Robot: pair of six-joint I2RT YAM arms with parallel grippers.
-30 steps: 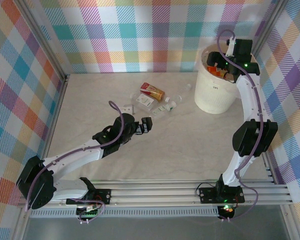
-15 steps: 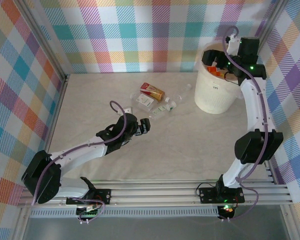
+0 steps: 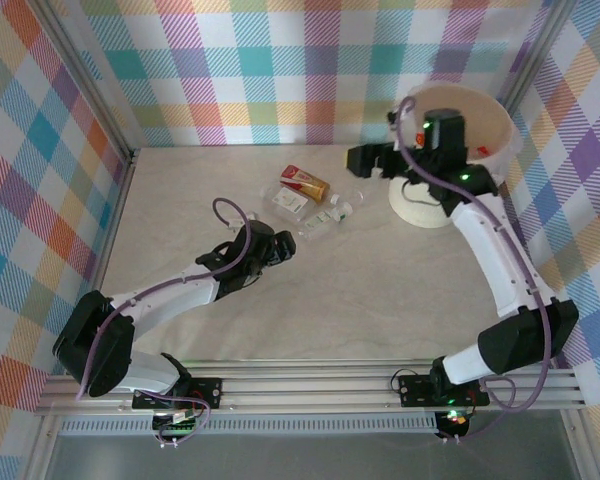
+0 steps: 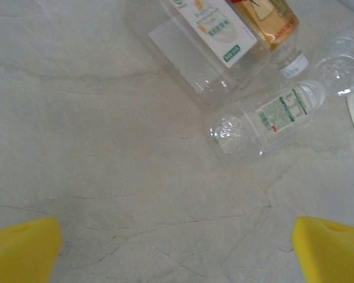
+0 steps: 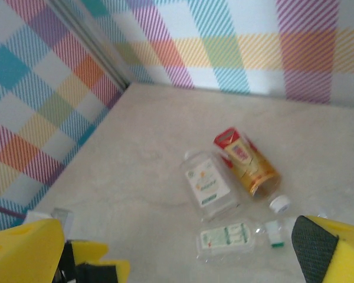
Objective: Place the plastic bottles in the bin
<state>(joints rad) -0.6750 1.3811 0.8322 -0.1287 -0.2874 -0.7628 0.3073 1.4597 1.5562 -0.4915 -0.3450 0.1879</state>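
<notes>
**Op:** Which step is this?

**Ann:** Reach for a pickup, I'd say. Your left gripper (image 4: 177,253) sits low over the table with its jaws full wide and nothing between the pads. The small clear bottle (image 4: 265,115) is just ahead of it, not touching.

**Op:** And my right?

**Ann:** Your right gripper (image 3: 364,160) is up in the air just beside the bin (image 3: 420,208), jaws wide too, holding nothing. The bin is at the far right corner. Its mouth looks tipped toward the overhead camera, and I can't tell what's inside.

**Op:** Next move?

**Ann:** Bring your right over and down until the pads straddle that small bottle. It lies slantwise, so turn the wrist to bring the jaws across its body, then close. It's thin plastic and likely to squash or slide, so grip mid-body by the label.

**Op:** Counts?

**Ann:** One bin, two grippers. Clustered mid-table there are:
- one amber bottle (image 5: 248,162) with a red top
- one flat clear bottle (image 4: 194,41) with a white label
- the small one
- one crushed clear bottle (image 4: 342,59)

That's four for sure. The white cap (image 5: 278,203) nearby may belong to a fifth, can't tell.
</notes>
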